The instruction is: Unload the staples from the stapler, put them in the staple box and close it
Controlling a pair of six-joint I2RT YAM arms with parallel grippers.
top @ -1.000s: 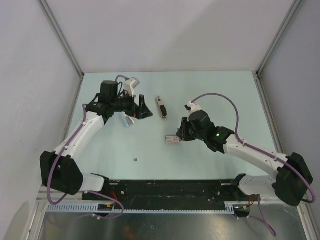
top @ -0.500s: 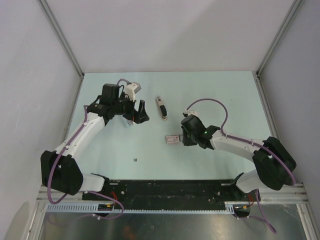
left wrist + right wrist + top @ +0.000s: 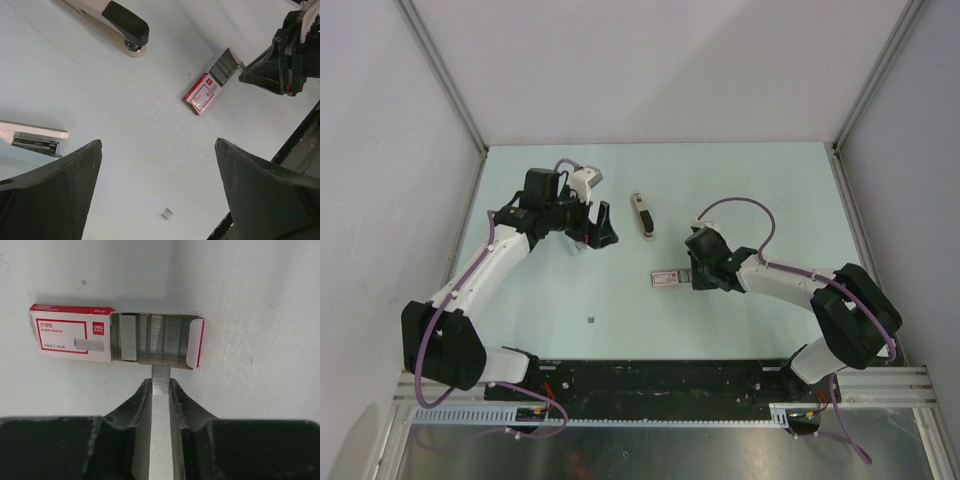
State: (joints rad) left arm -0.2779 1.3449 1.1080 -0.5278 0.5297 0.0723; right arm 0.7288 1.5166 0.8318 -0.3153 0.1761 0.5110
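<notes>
**Stapler (image 3: 642, 216), lying flat on table (image 3: 760, 190), between the two grippers and touched by neither.**

Walls close three sides of the table and a black rail (image 3: 670, 375) closes the near edge. There is open surface behind the stapler. The left gripper (image 3: 598, 226) has its fingers spread wide and holds nothing; it sits just left of the stapler and apart from it. The right gripper (image 3: 160, 386) pinches a staple strip (image 3: 161, 374) whose tip is at the open tray of the staple box (image 3: 665, 278), nearer the rail than the stapler. The strip's rear is hidden between the fingers. The left wrist view cuts off the stapler's far end and a white-and-metal piece (image 3: 32, 137) that cannot be identified. A loose staple bit (image 3: 591, 320) lies apart.
</notes>
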